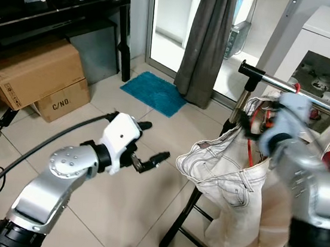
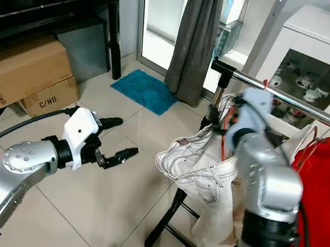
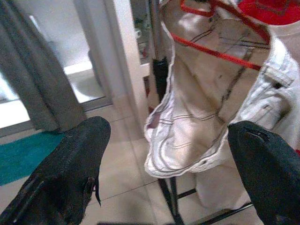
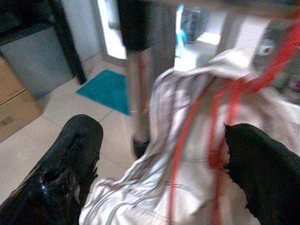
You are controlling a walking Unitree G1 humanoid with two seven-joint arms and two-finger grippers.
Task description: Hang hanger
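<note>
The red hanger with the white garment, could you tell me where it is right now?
The red hanger hangs on the metal rail at the robot's right, carrying the white garment, just beyond the right gripper.

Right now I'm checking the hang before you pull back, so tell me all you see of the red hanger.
The red hanger is thin, wire-like and glossy. Its hook sits over the metal rail, so it hangs. White trousers are draped around it, hiding much of its frame. The right gripper is open, its fingers either side of the hanger.

red hanger (image 3: 220,51), white trousers (image 1: 220,166), teal mat (image 1: 154,92), grey curtain (image 1: 208,38).
</note>
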